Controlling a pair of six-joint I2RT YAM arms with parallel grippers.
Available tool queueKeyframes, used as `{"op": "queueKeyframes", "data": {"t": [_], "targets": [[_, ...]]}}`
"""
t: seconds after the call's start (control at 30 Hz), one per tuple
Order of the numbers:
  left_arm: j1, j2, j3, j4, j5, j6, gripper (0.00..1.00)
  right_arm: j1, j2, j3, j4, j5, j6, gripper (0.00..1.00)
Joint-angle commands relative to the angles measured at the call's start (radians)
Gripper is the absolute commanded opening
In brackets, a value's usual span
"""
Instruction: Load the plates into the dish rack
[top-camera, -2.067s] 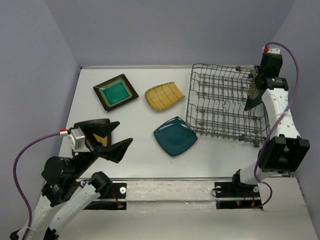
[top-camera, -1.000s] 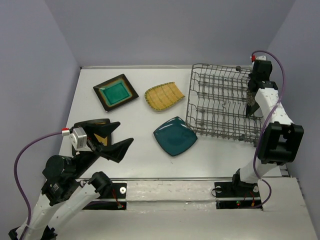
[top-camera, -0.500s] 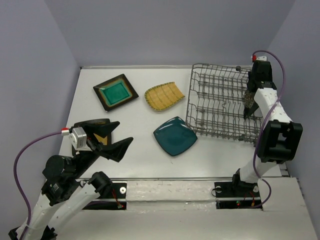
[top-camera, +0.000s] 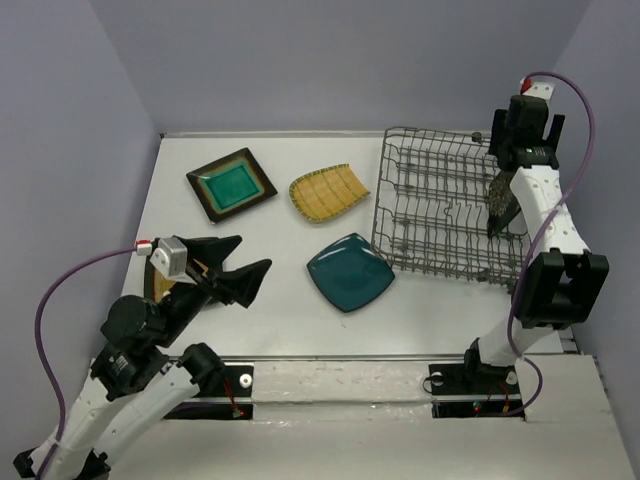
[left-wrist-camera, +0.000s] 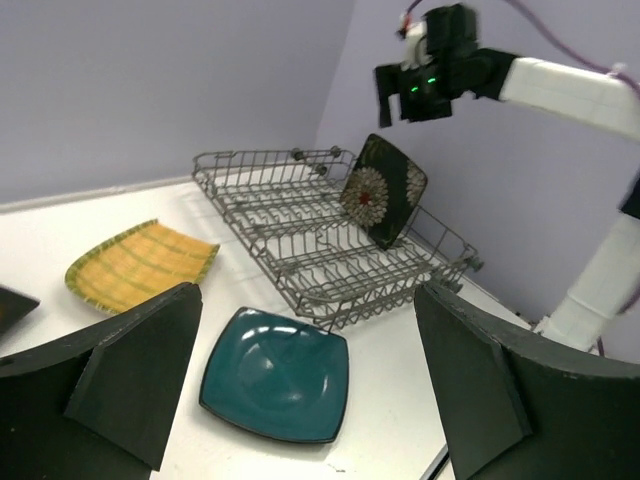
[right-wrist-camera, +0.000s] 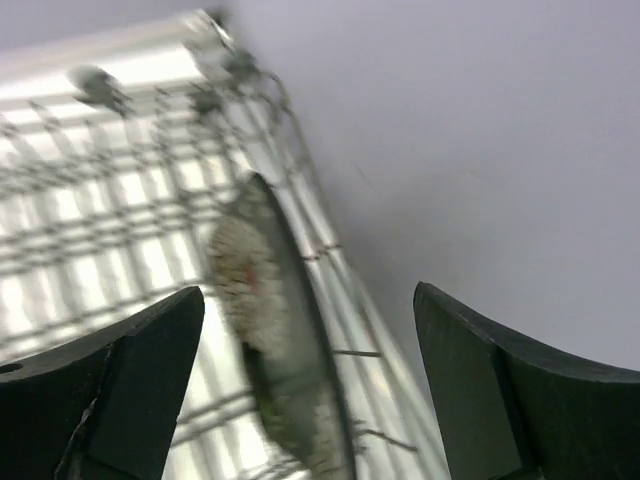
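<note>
The right gripper, spread wide and empty, has shifted since half a second ago and hangs just above the floral plate, clear of its top edge. That plate stands on edge, tilted, at the right end of the dish rack. The left gripper, also wide open, has shifted slightly over the surface. The plain teal plate lies flat ahead of it.

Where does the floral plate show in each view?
Top external: floral plate stands on edge at the right side of the rack, right of frame.
Left wrist: floral plate upright in the rack, upper centre-right.
Right wrist: floral plate edge-on, blurred, lower centre.
Landmark: the rack holding it.
</note>
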Motion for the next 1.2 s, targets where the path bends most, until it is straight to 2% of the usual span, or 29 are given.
{"op": "queueKeyframes", "data": {"t": [0.0, 0.07, 0.17, 0.27, 0.43, 0.5, 0.53, 0.57, 0.6, 0.7, 0.77, 0.83, 1.03, 1.17], "targets": [[0.009, 0.102, 0.021, 0.007, -0.154, -0.075, 0.99, 0.129, -0.130, 0.077, -0.001, -0.069, 0.197, 0.92], [0.014, 0.197, 0.025, -0.013, -0.158, -0.096, 0.99, 0.173, -0.181, 0.062, 0.002, -0.094, 0.233, 0.92], [0.014, 0.385, 0.054, -0.070, -0.068, -0.133, 0.99, 0.233, -0.263, -0.002, 0.012, -0.190, 0.323, 0.91], [0.014, 0.455, 0.047, -0.041, 0.051, -0.155, 0.99, 0.244, -0.386, -0.131, 0.045, -0.317, 0.401, 0.88], [0.014, 0.519, -0.048, 0.053, 0.047, -0.324, 0.98, 0.253, -0.582, -0.346, 0.124, -0.456, 0.463, 0.87], [0.014, 0.555, -0.099, 0.150, 0.062, -0.380, 0.87, 0.262, -0.654, -0.441, 0.142, -0.532, 0.494, 0.87], [0.014, 0.635, -0.169, 0.215, 0.059, -0.427, 0.73, 0.262, -0.691, -0.493, 0.150, -0.578, 0.512, 0.87], [0.014, 0.636, -0.169, 0.216, 0.059, -0.448, 0.67, 0.262, -0.692, -0.493, 0.150, -0.578, 0.512, 0.87], [0.014, 0.698, -0.201, 0.273, 0.050, -0.461, 0.64, 0.262, -0.722, -0.541, 0.157, -0.648, 0.524, 0.87], [0.015, 0.823, -0.220, 0.346, 0.006, -0.475, 0.67, 0.262, -0.791, -0.621, 0.174, -0.727, 0.546, 0.87], [0.018, 0.919, -0.217, 0.387, -0.013, -0.481, 0.75, 0.262, -0.828, -0.654, 0.186, -0.775, 0.558, 0.87], [0.026, 0.976, -0.217, 0.441, -0.016, -0.483, 0.78, 0.262, -0.871, -0.697, 0.190, -0.804, 0.566, 0.87], [0.052, 1.145, -0.191, 0.548, -0.026, -0.478, 0.79, 0.262, -0.937, -0.800, 0.248, -0.919, 0.600, 0.86], [0.072, 1.220, -0.177, 0.620, -0.026, -0.463, 0.75, 0.262, -0.948, -0.839, 0.266, -0.936, 0.613, 0.85]]}}
